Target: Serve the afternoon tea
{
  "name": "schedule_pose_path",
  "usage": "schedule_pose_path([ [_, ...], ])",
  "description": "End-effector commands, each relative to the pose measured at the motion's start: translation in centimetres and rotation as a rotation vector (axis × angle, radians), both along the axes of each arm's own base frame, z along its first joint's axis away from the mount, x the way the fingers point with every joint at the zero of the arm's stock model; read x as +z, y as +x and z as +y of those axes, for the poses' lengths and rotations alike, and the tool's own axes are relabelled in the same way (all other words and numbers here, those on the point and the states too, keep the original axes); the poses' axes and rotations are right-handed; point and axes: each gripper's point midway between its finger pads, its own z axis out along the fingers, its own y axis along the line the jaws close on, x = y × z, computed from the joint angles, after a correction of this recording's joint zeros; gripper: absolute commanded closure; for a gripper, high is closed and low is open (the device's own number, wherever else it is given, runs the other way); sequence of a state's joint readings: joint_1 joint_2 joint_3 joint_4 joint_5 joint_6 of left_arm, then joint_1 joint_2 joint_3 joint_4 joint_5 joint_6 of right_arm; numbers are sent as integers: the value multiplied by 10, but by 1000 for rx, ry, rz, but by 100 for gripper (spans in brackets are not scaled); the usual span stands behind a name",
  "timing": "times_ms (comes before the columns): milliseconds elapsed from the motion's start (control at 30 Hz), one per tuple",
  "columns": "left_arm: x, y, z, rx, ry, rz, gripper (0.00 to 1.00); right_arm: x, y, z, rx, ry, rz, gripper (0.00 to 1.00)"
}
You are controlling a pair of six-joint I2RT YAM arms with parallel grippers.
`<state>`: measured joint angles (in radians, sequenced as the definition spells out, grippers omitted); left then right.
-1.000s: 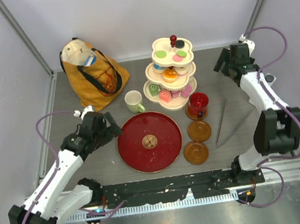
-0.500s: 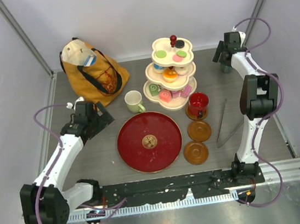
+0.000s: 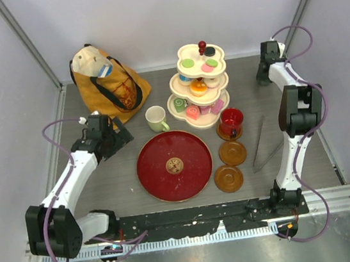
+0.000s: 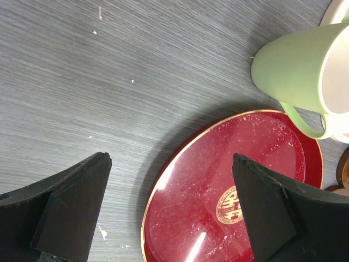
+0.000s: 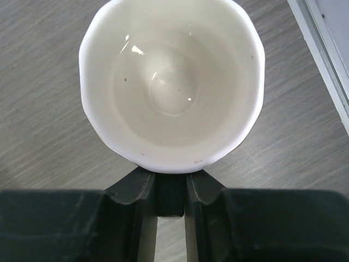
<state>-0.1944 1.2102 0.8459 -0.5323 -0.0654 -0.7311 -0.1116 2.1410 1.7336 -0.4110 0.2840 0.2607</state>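
A three-tier cream stand (image 3: 198, 88) holds small colourful pastries. The pale green mug (image 3: 156, 118) (image 4: 297, 68) stands left of the stand. The red mug (image 3: 230, 122) sits on a brown saucer. A third mug (image 5: 172, 82), white inside, stands at the far right back of the table. My right gripper (image 5: 171, 177) (image 3: 263, 75) is shut on its dark handle and hides it in the top view. My left gripper (image 4: 170, 158) (image 3: 115, 139) hangs open over the left rim of the dark-red tray (image 4: 218, 185), holding nothing.
The dark-red tray (image 3: 174, 166) lies at centre front. Two bare brown saucers (image 3: 232, 153) (image 3: 228, 179) lie to its right, with metal tongs (image 3: 258, 142) beyond them. A mustard-yellow tote bag (image 3: 107, 85) stands at the back left.
My right gripper has reached down over the far-right mug and closed from open onto its handle. The left arm has moved a little toward the back of the table.
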Motion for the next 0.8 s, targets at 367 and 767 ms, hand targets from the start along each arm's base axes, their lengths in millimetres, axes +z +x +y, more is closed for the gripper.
schedule_pose_path([
  [367, 35, -67, -8, -26, -136, -51, 0, 208, -128, 65, 116, -55, -337, 94],
  [767, 26, -116, -15, -48, -229, -32, 0, 200, -277, 237, 621, 130, -366, 94],
])
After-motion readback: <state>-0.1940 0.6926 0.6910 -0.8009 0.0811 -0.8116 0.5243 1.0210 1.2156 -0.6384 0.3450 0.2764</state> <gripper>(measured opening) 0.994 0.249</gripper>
